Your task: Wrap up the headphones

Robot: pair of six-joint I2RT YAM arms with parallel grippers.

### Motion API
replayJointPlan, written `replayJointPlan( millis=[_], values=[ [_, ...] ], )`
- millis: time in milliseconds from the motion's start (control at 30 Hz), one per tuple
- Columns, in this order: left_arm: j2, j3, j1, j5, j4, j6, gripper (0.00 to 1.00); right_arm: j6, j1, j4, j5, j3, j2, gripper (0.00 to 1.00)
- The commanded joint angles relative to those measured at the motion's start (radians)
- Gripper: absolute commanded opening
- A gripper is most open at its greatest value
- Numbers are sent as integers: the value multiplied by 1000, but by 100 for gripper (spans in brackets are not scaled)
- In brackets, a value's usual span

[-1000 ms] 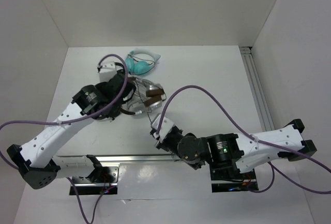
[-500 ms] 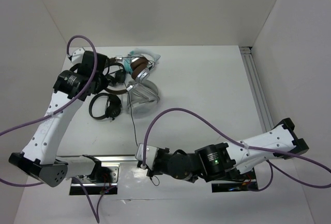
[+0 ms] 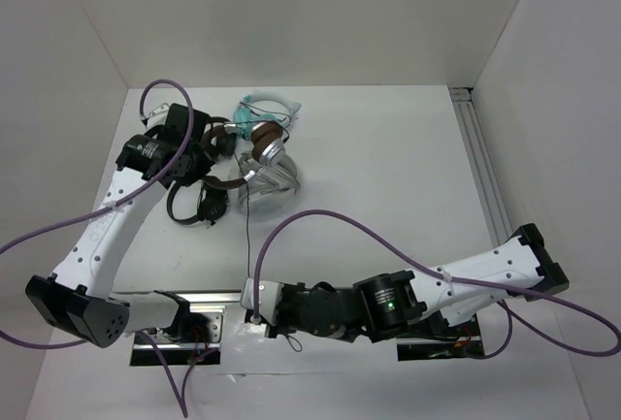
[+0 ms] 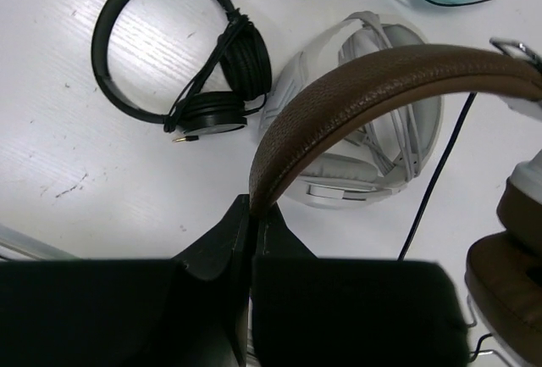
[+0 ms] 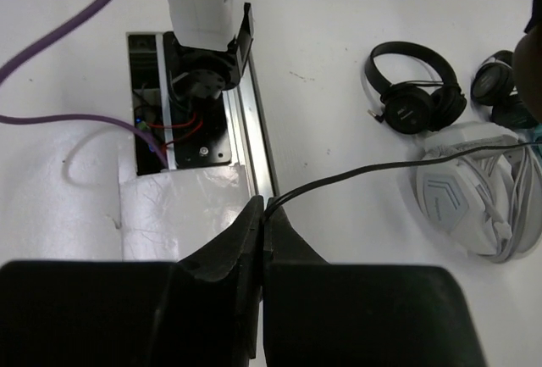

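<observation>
At the near edge of the table (image 3: pixel 388 148), the right tool (image 5: pixel 258 206) is pinched shut on the thin, floppy cable (image 5: pixel 356 176). Farther back, on the left side, the left tool (image 4: pixel 251 206) is clamped on the stiff brown band (image 4: pixel 373 87) of the headphones (image 3: pixel 262 144), which looks good to hold. Only the wrist views show the pinches. The top view shows the cable stretched between.

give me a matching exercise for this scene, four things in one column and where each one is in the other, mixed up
1 brown headband
2 thin black cable
3 light-grey headphones
4 small black headphones

A in the right gripper
B on the table, left of the grey pair
C in the left gripper
D on the table, right of the black pair

Pairs: 1-C, 2-A, 3-D, 4-B
</observation>
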Motion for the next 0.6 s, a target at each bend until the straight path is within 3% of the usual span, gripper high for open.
replayJointPlan(
  millis=[0,200,367,567],
  values=[
    [-9,34,-51,-70,122,-6,0,-25,-13,73,-20,6,23,0],
    [0,-62,-195,-223,122,99,0,-85,-79,-47,38,111,4,0],
    [0,-157,-338,-331,21,23,0,-119,-164,-157,37,223,-7,0],
    [-46,-257,-476,-342,-4,-5,0,-131,-214,-230,81,246,-66,0]
  ],
)
